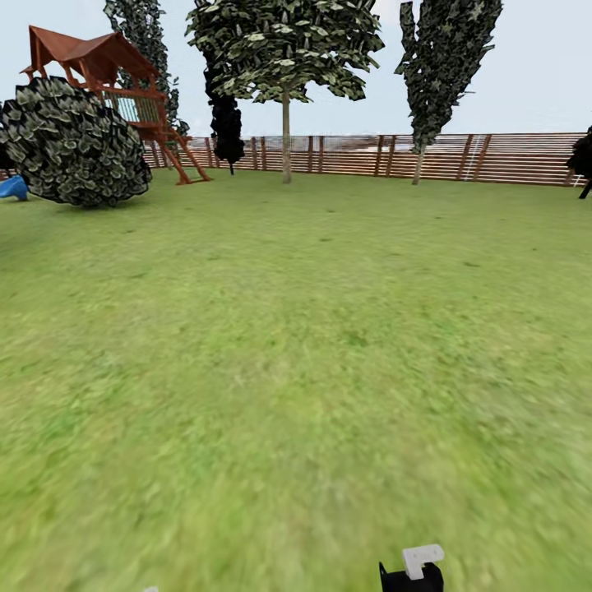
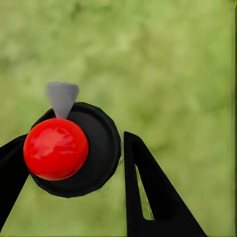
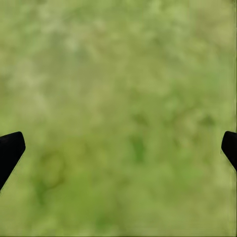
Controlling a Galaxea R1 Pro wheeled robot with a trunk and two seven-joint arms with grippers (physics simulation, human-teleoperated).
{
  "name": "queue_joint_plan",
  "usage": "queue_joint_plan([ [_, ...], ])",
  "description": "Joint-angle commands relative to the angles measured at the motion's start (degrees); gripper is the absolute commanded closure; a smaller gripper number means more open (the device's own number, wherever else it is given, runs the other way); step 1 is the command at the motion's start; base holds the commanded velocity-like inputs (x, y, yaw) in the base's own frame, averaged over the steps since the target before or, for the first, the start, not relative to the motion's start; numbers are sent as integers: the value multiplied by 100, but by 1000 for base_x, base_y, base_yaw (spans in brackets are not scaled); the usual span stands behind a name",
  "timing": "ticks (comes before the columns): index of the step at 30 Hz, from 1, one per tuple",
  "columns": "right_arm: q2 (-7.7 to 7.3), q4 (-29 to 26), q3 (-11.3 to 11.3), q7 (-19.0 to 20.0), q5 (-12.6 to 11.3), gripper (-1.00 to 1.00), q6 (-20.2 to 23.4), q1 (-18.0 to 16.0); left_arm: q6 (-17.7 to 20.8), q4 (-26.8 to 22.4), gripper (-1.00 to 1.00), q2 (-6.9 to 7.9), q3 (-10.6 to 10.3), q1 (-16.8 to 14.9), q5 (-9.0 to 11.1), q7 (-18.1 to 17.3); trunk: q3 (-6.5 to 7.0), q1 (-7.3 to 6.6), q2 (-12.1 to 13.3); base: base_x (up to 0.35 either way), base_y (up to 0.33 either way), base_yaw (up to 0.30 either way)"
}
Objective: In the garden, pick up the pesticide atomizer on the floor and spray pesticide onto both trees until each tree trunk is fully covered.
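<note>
One: Two trees to spray, and both stand well off by the fence [image 1: 510, 156]. The near trunk [image 1: 285, 140] is at mid-view and the other trunk [image 1: 418, 164] is to its right. Open lawn [image 1: 296, 345] lies between us and them.

Two: Where is the atomizer [image 2: 96, 153]?

One: It sits between the fingers of the left gripper [image 2: 74, 138], off the grass. The black body fills the gap, with a red ball on it and a grey nozzle poking out. I judge it clamped. One finger [image 2: 10, 173] presses the body, and the other finger [image 2: 148, 197] is at its edge.

Two: And the right gripper [image 3: 118, 143]?

One: It is spread wide with nothing in it and only grass under it.

Two: So what could go wrong?

One: First, the grip. The body is round and smooth, so a bump on the drive could roll it in the jaws or drop it. Second, the aim. If the nozzle turns in the hand, the spray will miss the trunk. Third, the range. The trunks look thin from here, and spraying too early would wet the lawn and not the bark.

Two: Could we pick the wrong target?

One: Yes. Dark narrow conifers [image 1: 226, 123] stand near the first tree, and a big bush [image 1: 74, 144] stands off to the left by the play frame [image 1: 107, 66]. Neither is ours.

Two: What about cover?

One: A trunk sprayed from one side may stay bare at the back or low down.
</note>
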Motion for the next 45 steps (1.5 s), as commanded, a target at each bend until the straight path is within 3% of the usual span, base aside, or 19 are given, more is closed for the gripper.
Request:
queue_joint_plan([
  [1, -3, 1, 52, -16, -41, -100, -11, -2, -13, -1, 100, 1, -50, -2, 24, 32, -5, 3, -2, 340, 0, -2],
  [45, 2, -16, 47, -7, -66, -100, -11, -2, -40, -1, 100, -6, -52, -2, 24, 32, -165, 3, -2, 340, 0, 0],
])
